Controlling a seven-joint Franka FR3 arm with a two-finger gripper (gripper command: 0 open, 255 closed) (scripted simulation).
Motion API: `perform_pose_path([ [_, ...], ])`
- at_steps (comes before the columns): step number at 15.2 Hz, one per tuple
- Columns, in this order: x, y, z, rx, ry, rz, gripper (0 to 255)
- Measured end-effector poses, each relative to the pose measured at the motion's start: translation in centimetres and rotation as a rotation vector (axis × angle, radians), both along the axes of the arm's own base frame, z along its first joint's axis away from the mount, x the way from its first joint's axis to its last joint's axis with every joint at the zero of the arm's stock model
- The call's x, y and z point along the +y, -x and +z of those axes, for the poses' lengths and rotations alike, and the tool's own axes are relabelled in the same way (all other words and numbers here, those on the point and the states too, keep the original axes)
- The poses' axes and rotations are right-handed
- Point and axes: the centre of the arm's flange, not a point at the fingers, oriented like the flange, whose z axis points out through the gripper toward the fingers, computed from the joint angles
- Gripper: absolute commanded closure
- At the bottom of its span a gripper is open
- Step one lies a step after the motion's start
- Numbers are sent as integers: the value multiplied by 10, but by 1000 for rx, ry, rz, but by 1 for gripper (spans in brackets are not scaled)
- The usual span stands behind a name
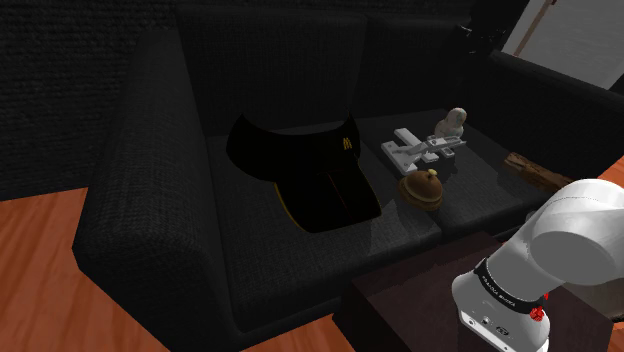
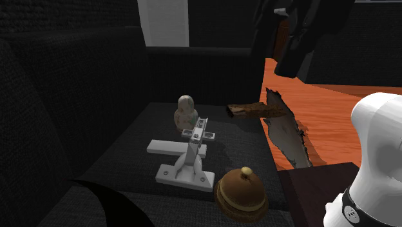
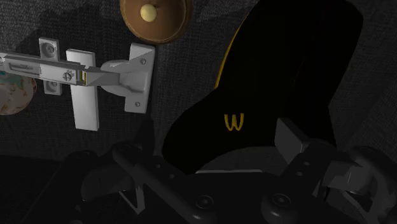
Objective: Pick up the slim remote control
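The slim remote control [image 1: 535, 170] is a brown, rough-textured bar lying on the dark sofa seat, at the shoulder view's right. In the second exterior view the remote [image 2: 256, 111] rests at the seat's edge beside the orange floor, to the right of the small doll. My black gripper [image 2: 291, 61] hangs high above the seat, apart from the remote. In the wrist view my gripper [image 3: 216, 168] is open with nothing between its fingers, and it looks down on a black cap, a hinge and a bell.
A black cap with a yellow logo [image 1: 310, 170] covers the seat's middle. A white hinge [image 1: 420, 150], a brass bell [image 1: 422, 188] and a pale doll [image 1: 455, 122] stand between cap and remote. The sofa's backrest [image 1: 280, 60] and armrest [image 1: 140, 200] enclose the seat.
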Motion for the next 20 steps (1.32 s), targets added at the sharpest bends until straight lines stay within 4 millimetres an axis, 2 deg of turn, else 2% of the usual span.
perform_pose_path([
  [2, -5, -3, -3, 3, 0, 0, 0],
  [5, -24, -17, -27, 17, 1, 0, 0],
  [20, -153, -93, -159, 95, 2, 2, 0],
])
